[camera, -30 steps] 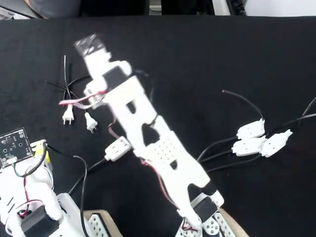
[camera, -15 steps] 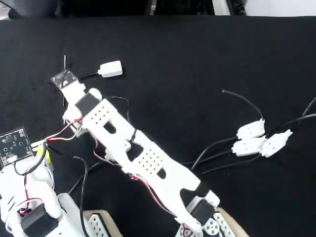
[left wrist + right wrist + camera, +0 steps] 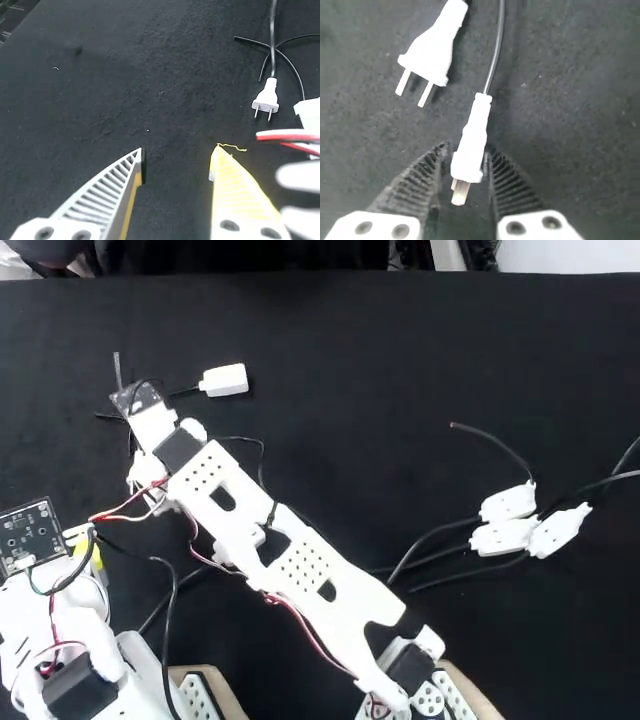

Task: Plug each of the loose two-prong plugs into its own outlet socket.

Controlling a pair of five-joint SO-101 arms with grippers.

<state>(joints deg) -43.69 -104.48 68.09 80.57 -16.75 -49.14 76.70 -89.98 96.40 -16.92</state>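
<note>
A white two-prong plug (image 3: pixel 470 132) on a black cord lies on the black table, and my right gripper (image 3: pixel 466 147) is shut on its body, prongs pointing back toward the wrist. A second loose plug (image 3: pixel 430 55) lies just beyond it, apart. From above, the right arm reaches across to the table's left, with its gripper (image 3: pixel 136 402) close to a lone white outlet socket (image 3: pixel 224 380). Three more sockets (image 3: pixel 522 523) cluster at the right. My left gripper (image 3: pixel 178 148) hovers open over bare table, with a plug (image 3: pixel 265 97) ahead of it.
The left arm (image 3: pixel 40 550) stays at the near left corner. Black cords (image 3: pixel 440 540) run from the right-hand sockets off to the left and right, and more cords loop under the right arm. A red and white wire of the right arm (image 3: pixel 292 136) lies beside the left gripper.
The right arm swung down and left onto the plugs, covering them from above. The lone socket it hid now shows. In the last half second the thin cord by its gripper shifted left.
</note>
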